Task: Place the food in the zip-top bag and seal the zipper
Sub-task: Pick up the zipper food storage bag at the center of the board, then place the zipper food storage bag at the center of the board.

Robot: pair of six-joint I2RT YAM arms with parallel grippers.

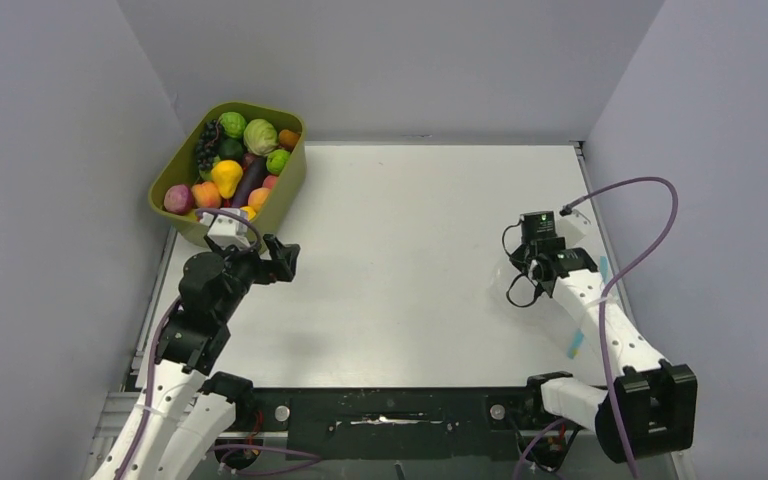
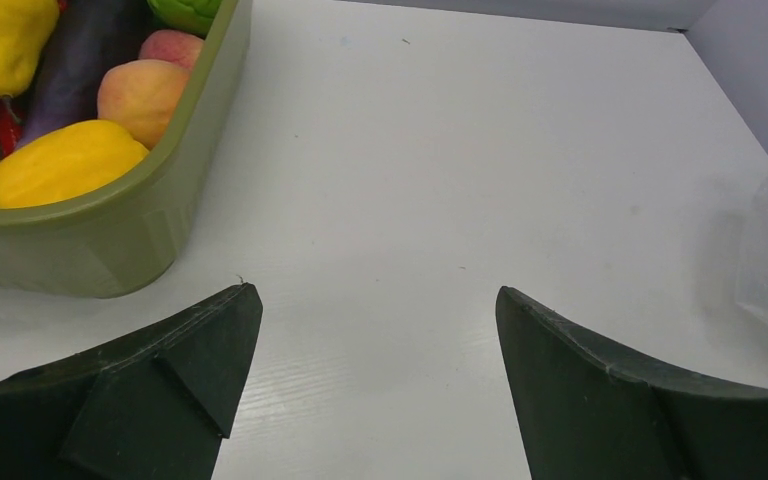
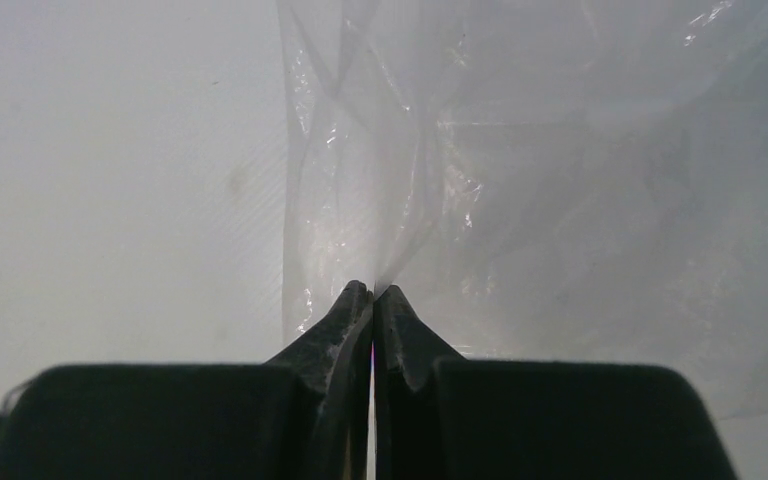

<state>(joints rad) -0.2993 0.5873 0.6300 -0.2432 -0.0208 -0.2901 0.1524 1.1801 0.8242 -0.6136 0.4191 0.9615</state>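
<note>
**A:** Where's the food (image 1: 228,172)?

**B:** Far left, heaped in the green tub (image 1: 293,172). Light, hard, smooth toys, so pinch one across its middle. The left gripper (image 2: 375,300) hangs just beside the tub's near corner, jaws wide apart, empty.

**A:** And the zip-top bag (image 3: 560,200)?

**B:** Right side, on the table (image 1: 410,250). Thin, floppy, slippery film, so the stiffer zipper (image 1: 577,342) is the better hold. The right gripper (image 3: 373,292) is clamped on a fold of film. The zipper seems to lie off to its right.
</note>
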